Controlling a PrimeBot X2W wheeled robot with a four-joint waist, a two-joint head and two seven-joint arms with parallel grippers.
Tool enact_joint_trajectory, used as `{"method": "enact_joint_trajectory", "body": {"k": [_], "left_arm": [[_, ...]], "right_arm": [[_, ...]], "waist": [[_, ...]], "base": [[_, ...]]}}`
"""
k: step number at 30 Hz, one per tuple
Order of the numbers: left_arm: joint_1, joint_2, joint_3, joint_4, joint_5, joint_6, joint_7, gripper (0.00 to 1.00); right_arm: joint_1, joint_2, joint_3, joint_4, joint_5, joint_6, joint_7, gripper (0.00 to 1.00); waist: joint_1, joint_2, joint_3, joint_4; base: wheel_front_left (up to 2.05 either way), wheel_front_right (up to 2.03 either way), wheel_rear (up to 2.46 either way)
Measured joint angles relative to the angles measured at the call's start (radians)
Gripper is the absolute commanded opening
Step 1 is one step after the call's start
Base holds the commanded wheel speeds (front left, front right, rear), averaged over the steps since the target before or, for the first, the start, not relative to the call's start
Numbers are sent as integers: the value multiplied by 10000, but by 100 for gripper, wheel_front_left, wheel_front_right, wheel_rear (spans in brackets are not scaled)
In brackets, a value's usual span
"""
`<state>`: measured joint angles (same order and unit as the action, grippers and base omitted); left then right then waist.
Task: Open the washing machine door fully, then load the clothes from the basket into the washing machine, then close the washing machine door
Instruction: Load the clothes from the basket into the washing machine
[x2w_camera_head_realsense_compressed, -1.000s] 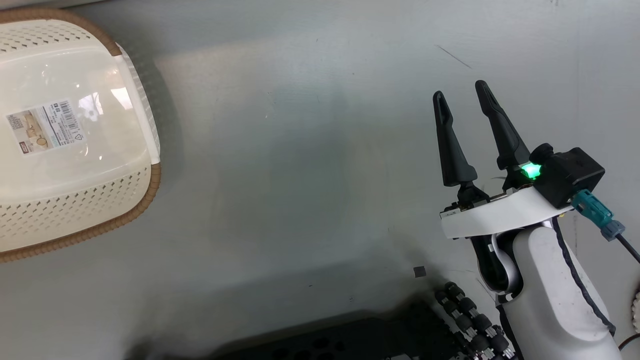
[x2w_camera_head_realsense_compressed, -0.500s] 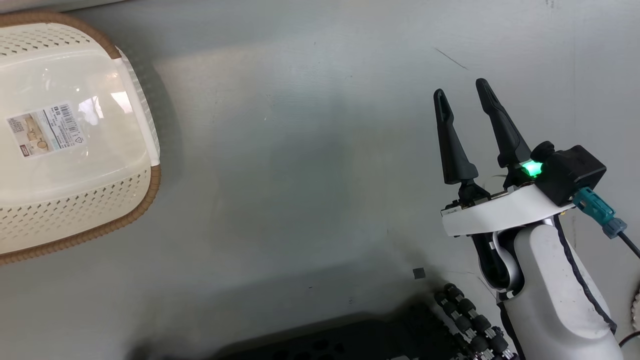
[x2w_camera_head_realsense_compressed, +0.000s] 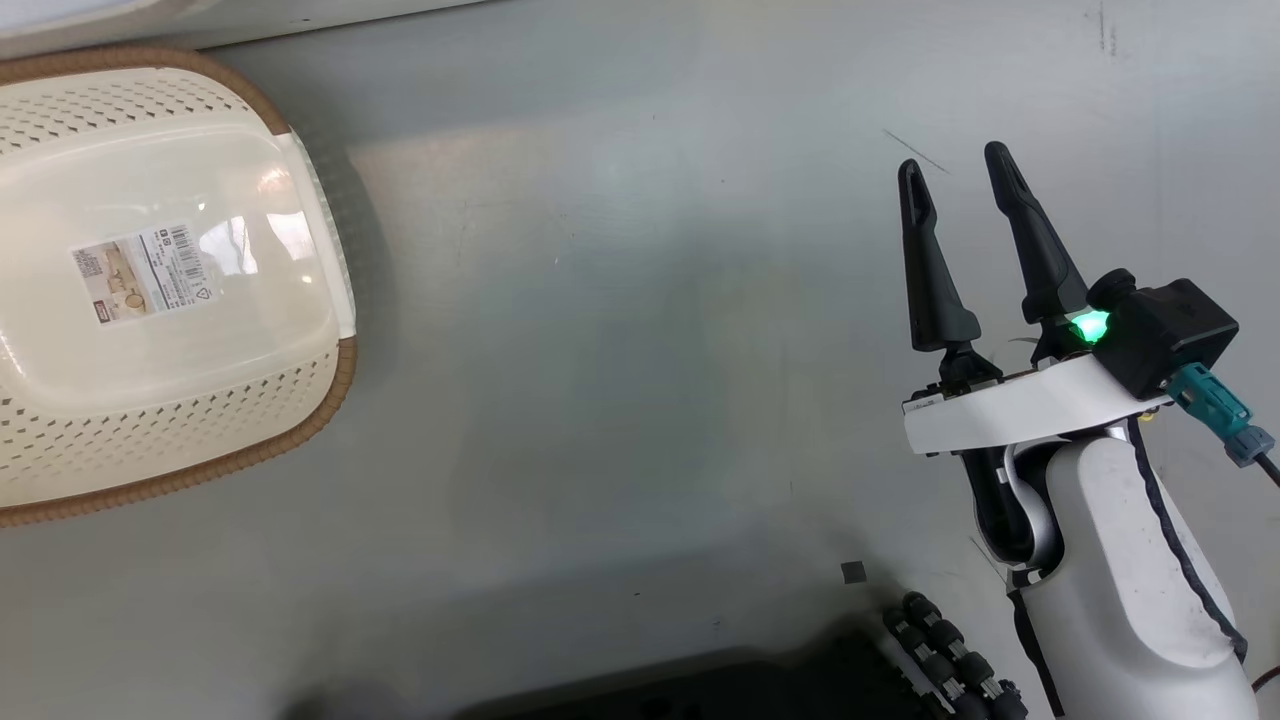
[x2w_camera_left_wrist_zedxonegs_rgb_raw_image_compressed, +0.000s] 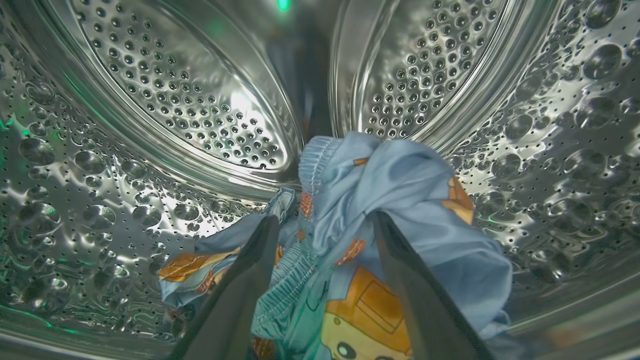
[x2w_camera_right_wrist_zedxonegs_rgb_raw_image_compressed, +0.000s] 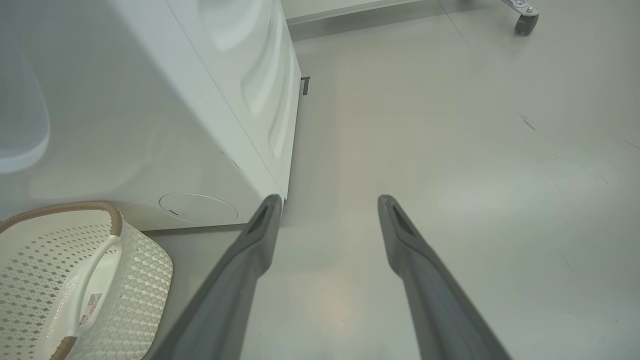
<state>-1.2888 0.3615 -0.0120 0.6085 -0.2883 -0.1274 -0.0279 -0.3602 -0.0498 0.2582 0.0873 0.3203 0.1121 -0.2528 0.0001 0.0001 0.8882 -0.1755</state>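
On the grey floor, in the head view, the basket lies at the left. It is cream perforated plastic with a brown woven rim. The right gripper hovers well apart from it, fingers spread.

In the left wrist view the left gripper is inside the shiny dimpled steel drum, fingers apart. The clothes, soft crumpled blue cloth, lie straight ahead between them, so I judge this arm must pull straight back.

In the right wrist view the washing machine, smooth and white, stands left of the spread fingers.
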Motion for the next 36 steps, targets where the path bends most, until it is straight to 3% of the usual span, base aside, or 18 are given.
{"method": "enact_joint_trajectory", "body": {"k": [22,36], "left_arm": [[2163,-817,-215,1057,-255,0,-1929,100],[3968,-1076,-215,940,-458,0,-2242,100]], "right_arm": [[45,-8,-481,479,-305,4,-2,100],[480,-10,-596,798,-389,12,0,100]], "waist": [[-1,0,-1936,668],[-1,0,-3517,959]], "base": [[0,0,0],[0,0,0]]}}
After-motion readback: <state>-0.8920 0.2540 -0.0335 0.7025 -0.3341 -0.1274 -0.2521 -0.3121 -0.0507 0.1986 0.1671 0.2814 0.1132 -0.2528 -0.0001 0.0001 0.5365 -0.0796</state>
